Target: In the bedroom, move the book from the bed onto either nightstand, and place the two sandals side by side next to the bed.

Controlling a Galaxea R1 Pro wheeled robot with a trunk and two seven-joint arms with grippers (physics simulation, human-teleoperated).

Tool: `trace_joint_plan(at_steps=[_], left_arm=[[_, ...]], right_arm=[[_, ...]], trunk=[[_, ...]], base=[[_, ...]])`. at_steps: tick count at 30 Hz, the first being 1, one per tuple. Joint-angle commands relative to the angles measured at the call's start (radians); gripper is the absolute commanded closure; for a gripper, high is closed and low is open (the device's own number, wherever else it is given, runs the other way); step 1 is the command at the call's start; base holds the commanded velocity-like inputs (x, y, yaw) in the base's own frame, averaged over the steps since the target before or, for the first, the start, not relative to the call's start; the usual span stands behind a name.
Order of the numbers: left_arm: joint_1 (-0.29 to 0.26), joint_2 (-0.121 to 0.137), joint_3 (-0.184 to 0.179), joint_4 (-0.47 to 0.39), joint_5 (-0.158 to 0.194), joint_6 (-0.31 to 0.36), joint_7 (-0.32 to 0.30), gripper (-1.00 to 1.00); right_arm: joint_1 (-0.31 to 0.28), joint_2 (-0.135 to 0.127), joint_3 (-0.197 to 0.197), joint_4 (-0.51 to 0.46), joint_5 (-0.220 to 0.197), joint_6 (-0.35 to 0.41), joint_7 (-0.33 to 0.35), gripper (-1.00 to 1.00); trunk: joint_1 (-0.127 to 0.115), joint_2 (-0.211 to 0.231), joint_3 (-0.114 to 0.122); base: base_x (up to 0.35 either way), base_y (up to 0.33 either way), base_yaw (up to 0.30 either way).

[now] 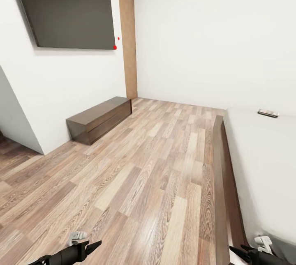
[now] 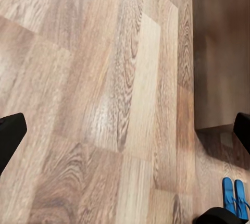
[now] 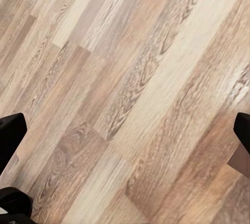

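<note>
We look over the wood-plank floor, which takes up most of the middle and lower left of the head view and runs up toward the white walls of the bedroom. Along the right edge lies the bed, its white mattress above a dark brown frame rail that runs down toward the lower right corner. On the left wall, in the upper left, hangs a big dark screen, and beside it, toward the top centre, stands a brown wooden door. Below the screen, at middle left, a low dark-brown dresser sits against the wall.

Far up the mattress, at the right edge of the view, we see the book, a small dark flat thing lying on the bed; its cover is too small to read.

In the left wrist view the two sandals show in the lower right corner, bright blue, lying side by side on the floor, partly cut by the frame, near a brown wooden piece at the upper right.

At the bottom of the head view our left gripper sits lower left and our right gripper lower right. In both wrist views the fingers stand wide apart at the frame edges with only floor between them, holding nothing.
</note>
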Motion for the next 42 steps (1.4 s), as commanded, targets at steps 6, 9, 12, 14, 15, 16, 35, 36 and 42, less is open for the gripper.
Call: trace_joint_plan(at_steps=[6,9,12,14,15,16,35,36,42], left_arm=[[-0.001,0.000,0.007,0.001,-0.011,-0.008,-0.002,-1.00],[-0.001,0.000,0.007,0.001,-0.011,-0.008,-0.003,-1.00],[-0.001,0.000,0.007,0.001,-0.011,-0.008,-0.003,-1.00],[-0.001,0.000,0.007,0.001,-0.011,-0.008,-0.003,-1.00],[-0.001,0.000,0.007,0.001,-0.011,-0.008,-0.002,-1.00],[-0.001,0.000,0.007,0.001,-0.011,-0.008,-0.002,-1.00],[-0.001,0.000,0.007,0.001,-0.011,-0.008,-0.001,-1.00],[-0.001,0.000,0.007,0.001,-0.011,-0.008,-0.001,-1.00],[-0.001,0.000,0.007,0.001,-0.011,-0.008,-0.002,-1.00]], right_arm=[[-0.001,0.000,-0.007,0.000,0.006,0.002,0.005,-1.00],[-0.001,0.000,-0.007,0.000,0.006,0.002,0.005,-1.00],[-0.001,0.000,-0.007,0.000,0.007,0.002,0.005,-1.00],[-0.001,0.000,-0.007,0.000,0.007,0.002,0.005,-1.00],[-0.001,0.000,-0.006,0.000,0.008,0.002,0.005,-1.00],[-0.001,0.000,-0.006,0.000,0.008,0.002,0.005,-1.00],[-0.001,0.000,-0.006,0.000,0.009,0.002,0.005,-1.00],[-0.001,0.000,-0.006,0.000,0.009,0.002,0.005,-1.00],[-0.001,0.000,-0.006,0.000,0.009,0.002,0.005,-1.00]], trunk=[[-0.004,0.007,0.005],[-0.015,0.028,0.014],[-0.027,0.049,0.024],[-0.031,0.056,0.027],[-0.031,0.056,0.027],[-0.031,0.056,0.027],[-0.031,0.056,0.027],[-0.031,0.056,0.027],[-0.031,0.056,0.027]], base=[[0.000,0.000,0.000],[0.000,0.000,0.000],[0.000,0.000,0.000],[0.000,0.000,0.000],[0.000,0.000,0.000],[0.000,0.000,0.000],[0.145,0.000,0.000],[0.330,0.000,0.000],[0.332,0.000,0.000]])
